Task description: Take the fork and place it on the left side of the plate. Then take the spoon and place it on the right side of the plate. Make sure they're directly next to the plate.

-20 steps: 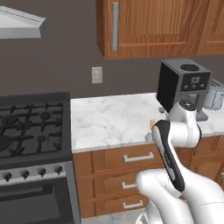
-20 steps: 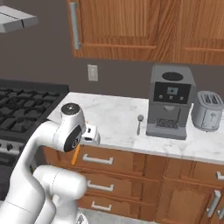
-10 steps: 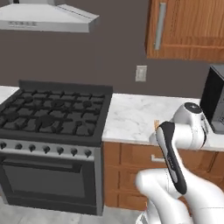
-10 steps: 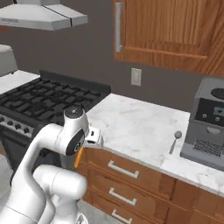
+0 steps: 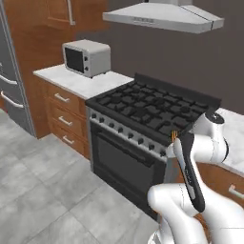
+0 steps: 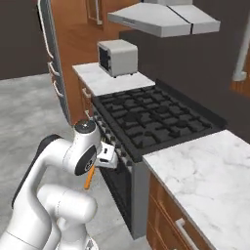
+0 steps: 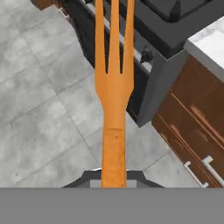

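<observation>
fork (image 7: 114,105): carried by its handle, tines pointing away from the hand, over the floor (image 7: 39,113) before the stove (image 5: 143,112); kept clamped for transport, judging by the task.
gripper (image 6: 93,172): closed narrowly on the fork.
arm: folded close to the base, hand pointed downward.

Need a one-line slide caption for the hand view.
Gripper carries the orange fork, tines pointing away, above grey floor tiles beside the stove.

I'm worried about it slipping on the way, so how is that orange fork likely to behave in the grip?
The fork looks rigid: it juts straight out of the gripper without sagging. It is probably light, being slim. Held only by its handle, it may pivot or slide if bumped.
</observation>
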